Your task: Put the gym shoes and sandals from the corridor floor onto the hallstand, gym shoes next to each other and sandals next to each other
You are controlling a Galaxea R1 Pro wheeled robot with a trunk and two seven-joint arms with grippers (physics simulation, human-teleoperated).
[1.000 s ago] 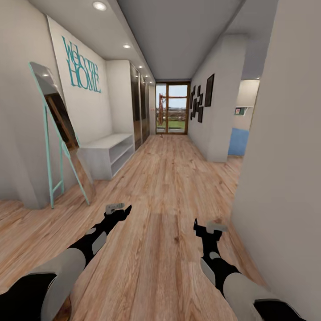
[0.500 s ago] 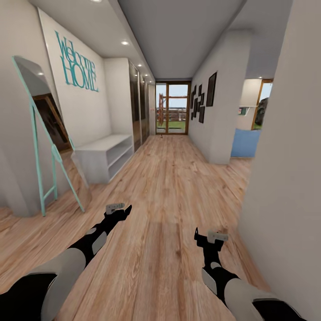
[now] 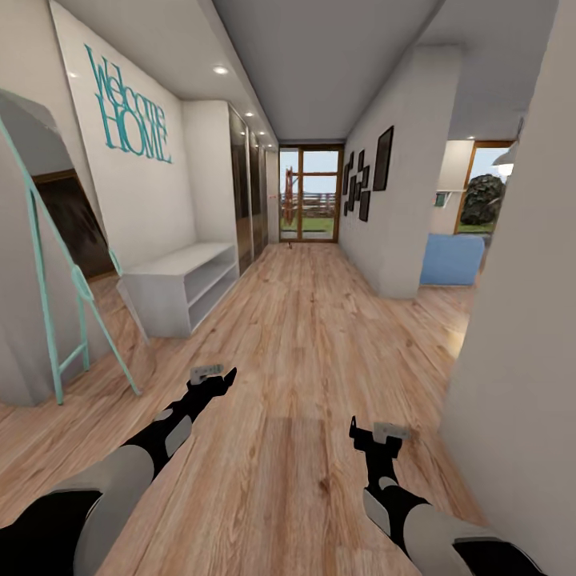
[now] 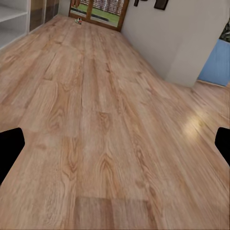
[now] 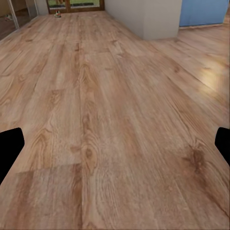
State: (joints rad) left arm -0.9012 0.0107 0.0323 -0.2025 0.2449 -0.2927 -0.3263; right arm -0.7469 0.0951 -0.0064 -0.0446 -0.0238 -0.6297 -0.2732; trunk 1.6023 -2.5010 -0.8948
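Both hands, left (image 3: 210, 373) and right (image 3: 382, 434), hang over the floor (image 3: 304, 336), fingers spread, holding nothing. A small object (image 4: 78, 20) near the glass door (image 3: 309, 194) may be a shoe. Risk: mistaking the white hallstand for a plain bench.

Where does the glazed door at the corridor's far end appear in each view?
Head view: the glazed door is at the centre, at the corridor's far end.
Left wrist view: its lower part lies beyond the corridor floor, beside the white wall corner.
Right wrist view: its bottom strip lies beyond the planks.
Shared landmark: the white wall corner, with a blue panel past it.
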